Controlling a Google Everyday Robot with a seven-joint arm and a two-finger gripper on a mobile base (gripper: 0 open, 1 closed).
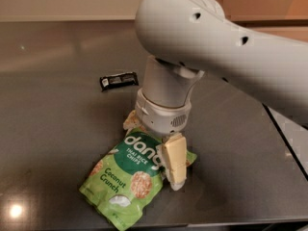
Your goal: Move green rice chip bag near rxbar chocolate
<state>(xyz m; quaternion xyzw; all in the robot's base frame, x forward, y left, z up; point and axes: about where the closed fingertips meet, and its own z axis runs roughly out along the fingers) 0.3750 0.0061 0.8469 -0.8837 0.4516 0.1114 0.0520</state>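
Step in hand, I'd say: the grasp, not the carry yet. The gripper [152,150] hangs low over the top end of the green rice chip bag [122,179], w/ its jaws spread wide: one cream finger [173,161] is down at the bag's 3 o'clock edge and the other finger [131,121] peeks out from under the wrist at the bag's 12 o'clock, so the bag's upper part lies btwn them. Nothing looks pinched so far. The bag lies flat on the dark table [57,129], label up, bottom corner pointing to 7 o'clock. The rxbar chocolate [119,80] lies flat at approx 11 o'clock from the bag, apart from it, w/ bare table btwn. Next move prob calls for closing on the crinkly top edge, a small lift, then a short haul toward 11 o'clock, setting down beside the bar w/o nudging it. Count: 1 bag, 1 bar, 1 gripper w/ 2 fingers.
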